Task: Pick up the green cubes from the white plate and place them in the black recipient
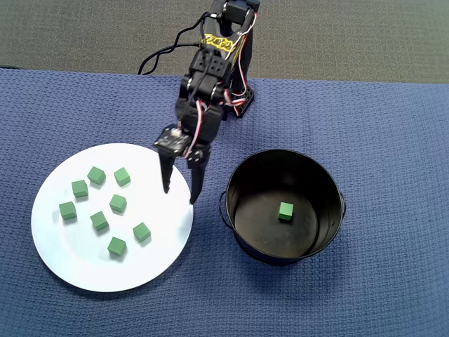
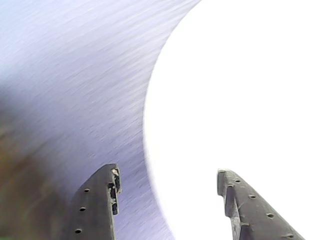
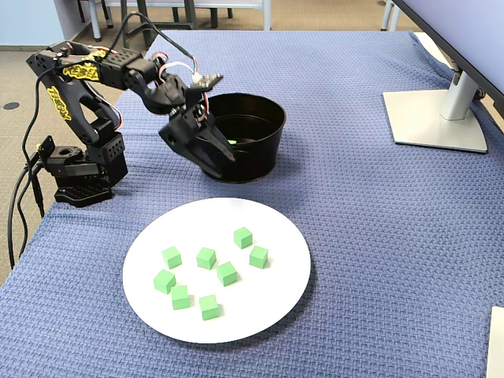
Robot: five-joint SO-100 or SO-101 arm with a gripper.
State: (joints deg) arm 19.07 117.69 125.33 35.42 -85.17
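With fingers (image 1: 179, 196) spread and empty over the white plate's (image 1: 77, 263) right rim in the overhead view, one green cube (image 1: 285, 211) in the black recipient (image 1: 242, 242), we should straddle the nearest cube (image 1: 118, 203) squarely.

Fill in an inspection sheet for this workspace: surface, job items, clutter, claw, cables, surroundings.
Surface: blue woven cloth covers the table.
Job items: eight green cubes on the white plate; one green cube inside the black pot.
Clutter: nothing seen.
Claw: claw open, empty, over the plate's rim on the pot side; the wrist view shows both fingers apart.
Cables: black cable trails from the arm; more cables hang beside its base.
Surroundings: monitor stand on the cloth; chair legs beyond the table.
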